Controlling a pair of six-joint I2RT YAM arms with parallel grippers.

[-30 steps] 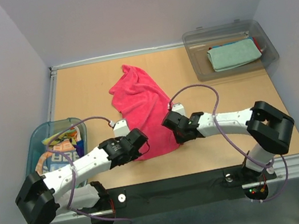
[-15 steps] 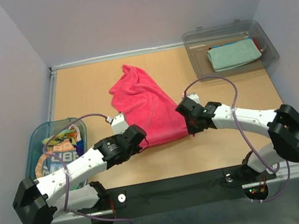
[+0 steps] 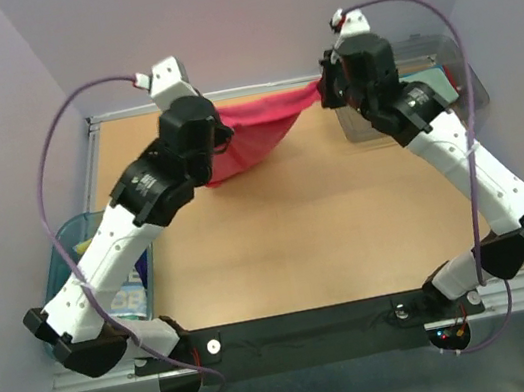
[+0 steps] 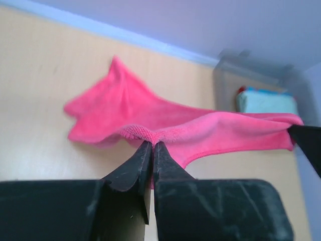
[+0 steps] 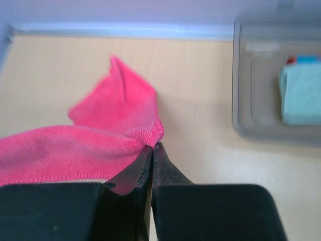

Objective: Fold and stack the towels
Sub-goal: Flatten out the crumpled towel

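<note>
A magenta pink towel [image 3: 260, 127] hangs stretched between my two grippers above the far part of the table, and its lower end still trails on the wood [image 4: 108, 108]. My left gripper [image 3: 222, 128] is shut on one corner of the hem [image 4: 152, 144]. My right gripper [image 3: 325, 91] is shut on the other corner [image 5: 153, 146]. A folded teal towel [image 5: 301, 95] lies in the clear grey bin [image 5: 251, 75] at the far right. More towels in mixed colours [image 3: 133, 296] lie in the blue-rimmed tub [image 3: 60, 250] at the left, partly hidden by my left arm.
The grey bin [image 3: 451, 49] stands at the far right corner, partly behind my right arm. The tub sits at the table's left edge. A raised rail [image 3: 253, 87] and the walls bound the table at the back.
Both arms have risen and swung from the near middle to the far side, lifting the pink towel by two corners. The right gripper closed on its corner. The towel is now pulled taut between them.
</note>
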